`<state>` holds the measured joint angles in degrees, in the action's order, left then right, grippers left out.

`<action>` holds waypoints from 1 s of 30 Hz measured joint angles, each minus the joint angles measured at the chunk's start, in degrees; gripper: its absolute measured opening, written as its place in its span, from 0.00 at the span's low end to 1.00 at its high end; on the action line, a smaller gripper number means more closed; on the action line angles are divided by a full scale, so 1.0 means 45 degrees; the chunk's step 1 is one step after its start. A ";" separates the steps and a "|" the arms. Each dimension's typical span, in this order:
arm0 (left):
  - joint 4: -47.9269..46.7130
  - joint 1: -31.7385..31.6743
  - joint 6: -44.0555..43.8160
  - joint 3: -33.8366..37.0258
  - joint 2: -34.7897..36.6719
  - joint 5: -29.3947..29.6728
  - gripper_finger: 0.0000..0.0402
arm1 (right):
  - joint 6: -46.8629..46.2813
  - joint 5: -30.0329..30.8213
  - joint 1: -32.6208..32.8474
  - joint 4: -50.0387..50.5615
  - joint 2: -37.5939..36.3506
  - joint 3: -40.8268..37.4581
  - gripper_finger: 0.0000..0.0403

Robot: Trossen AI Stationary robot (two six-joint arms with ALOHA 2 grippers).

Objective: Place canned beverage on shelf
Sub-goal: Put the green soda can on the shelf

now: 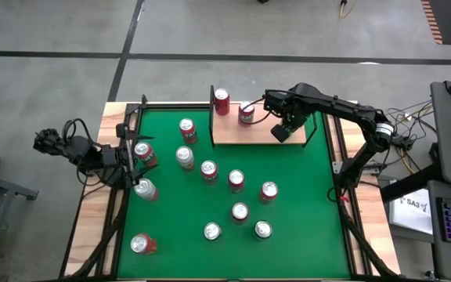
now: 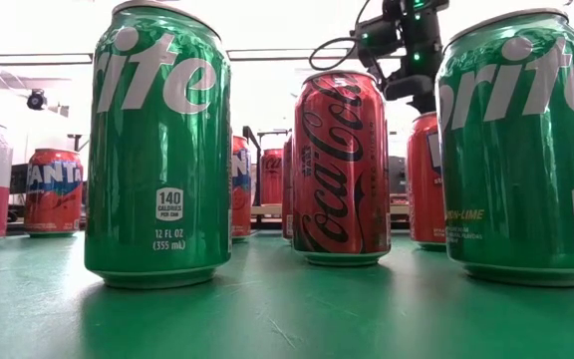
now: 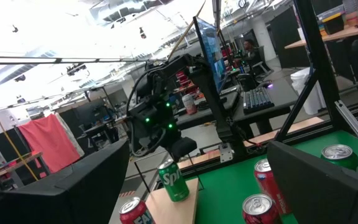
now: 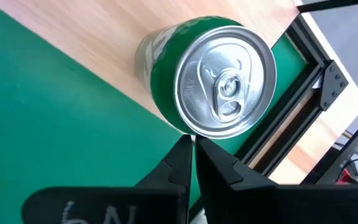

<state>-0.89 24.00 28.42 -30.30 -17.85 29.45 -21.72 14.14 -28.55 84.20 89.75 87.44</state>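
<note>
The shelf (image 1: pixel 245 135), a tan wood board with black metal uprights, lies at the table's far side. Two red cans (image 1: pixel 221 102) (image 1: pixel 247 114) stand on it. A green Sprite can (image 4: pixel 216 81) stands on the board near its right end, close to the edge by the green felt; it also shows in the left wrist view (image 3: pixel 174 182). My right gripper (image 4: pixel 192 146) is shut and hovers just above and beside this can's top, hiding the can in the high view (image 1: pixel 282 131). My left gripper (image 1: pixel 133 160) is open and empty at the table's left edge. My right gripper's shut fingertips (image 4: pixel 182 152) point down beside the green can's top rim (image 4: pixel 188 127). I cannot tell whether they touch it. The can stands on its base on the board.
Several cans stand spread over the green felt (image 1: pixel 304 204), among them a group in the middle (image 1: pixel 236 180) and two beside my left gripper (image 1: pixel 144 153) (image 1: pixel 145 188). A black upright (image 4: pixel 303 37) closes the shelf's right end. Two Sprite cans (image 2: pixel 157 150) (image 2: pixel 521 150) stand near the table's front.
</note>
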 joint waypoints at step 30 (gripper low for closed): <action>0.0415 0.0000 -0.0568 0.0000 -0.0027 -0.0006 0.91 | 0.0382 -0.1013 -0.0136 -0.0367 -0.0075 0.0205 0.03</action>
<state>0.98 23.99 25.87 -30.30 -17.97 29.42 -20.00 9.58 -29.16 82.55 89.41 88.36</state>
